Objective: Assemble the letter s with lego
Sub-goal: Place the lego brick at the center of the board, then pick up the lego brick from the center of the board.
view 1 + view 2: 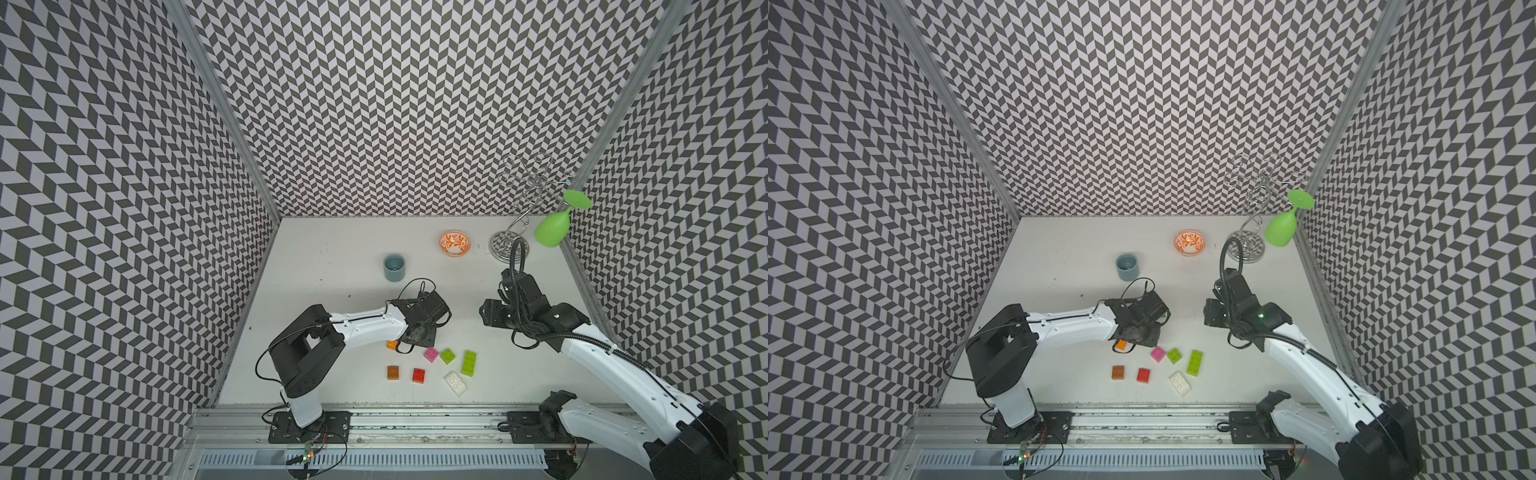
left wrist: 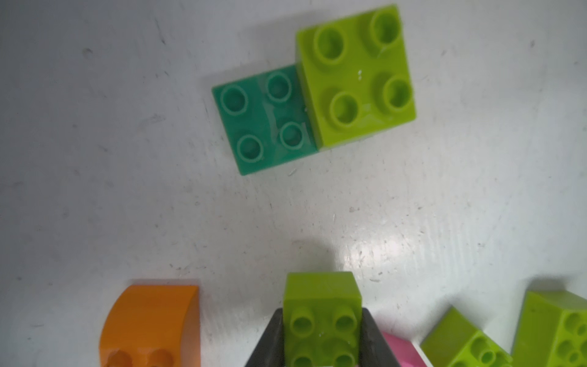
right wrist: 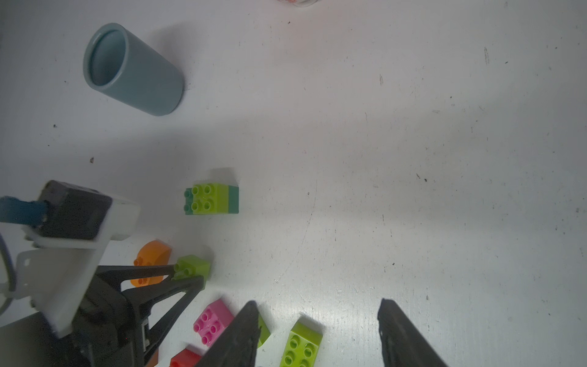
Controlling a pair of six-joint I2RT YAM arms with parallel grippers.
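Observation:
My left gripper (image 2: pixel 322 314) is shut on a lime green square lego brick (image 2: pixel 322 295), low over the table; the right wrist view shows the same held brick (image 3: pixel 193 265). Close by, another lime square (image 2: pixel 355 76) sits on one end of a dark green brick (image 2: pixel 263 124). Around them lie loose bricks: orange (image 1: pixel 392 344), pink (image 1: pixel 431 354), lime square (image 1: pixel 447 355), lime oblong (image 1: pixel 469 363), brown (image 1: pixel 393 372), red (image 1: pixel 419 375) and white (image 1: pixel 455 382). My right gripper (image 3: pixel 317 303) hangs open above the table, holding nothing.
A grey-blue cup (image 1: pixel 394 267) stands behind the left arm. At the back right are an orange patterned bowl (image 1: pixel 456 243) and a wire rack (image 1: pixel 509 245) with a green glass (image 1: pixel 552 230) hanging from it. Patterned walls enclose the table on three sides.

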